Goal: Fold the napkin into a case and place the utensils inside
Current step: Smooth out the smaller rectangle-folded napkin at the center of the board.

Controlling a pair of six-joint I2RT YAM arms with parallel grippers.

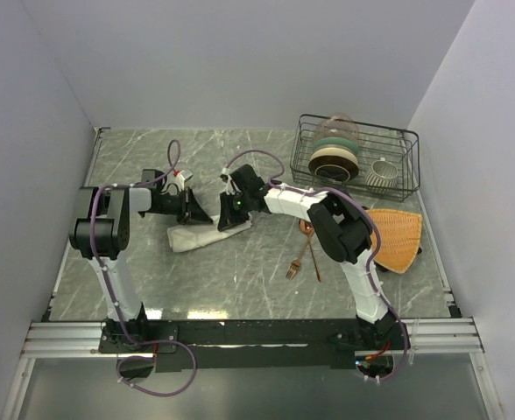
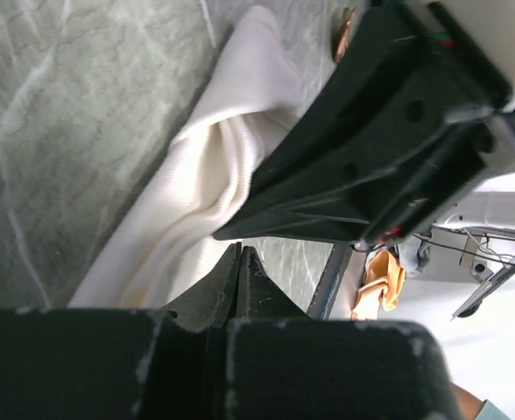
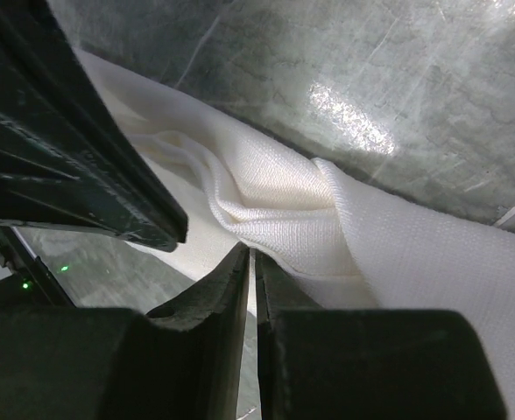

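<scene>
With twelve o'clock taken as the far wall in the overhead view, the copper fork [image 1: 298, 261] and spoon [image 1: 306, 228] are seen nearest the arm bases, at about four o'clock from the middle of the grey marbled counter [image 1: 152, 280]. They lie bare on the surface, their handles crossing, well apart from the cloth.

Just beyond, at nine o'clock from the middle, the cream napkin [image 1: 192, 236] is found as a rumpled, partly folded band, its long axis running from eight towards two o'clock. Both arms are bent over it. The left pincer [image 1: 190, 210] is set at its far edge with the fingers pressed fully together; whether any cloth is caught between them cannot be told. The right pincer [image 1: 231, 219] is set at the two o'clock end, clamped on a fold of the napkin, and creases are seen gathering at its tips in the wrist view.

At three o'clock an orange fan-shaped mat [image 1: 398, 236] is laid flat. Farthest back, at two o'clock, a black wire rack [image 1: 406, 166] is stood with stacked bowls [image 1: 334, 157] and a ribbed cup [image 1: 383, 173] inside.
</scene>
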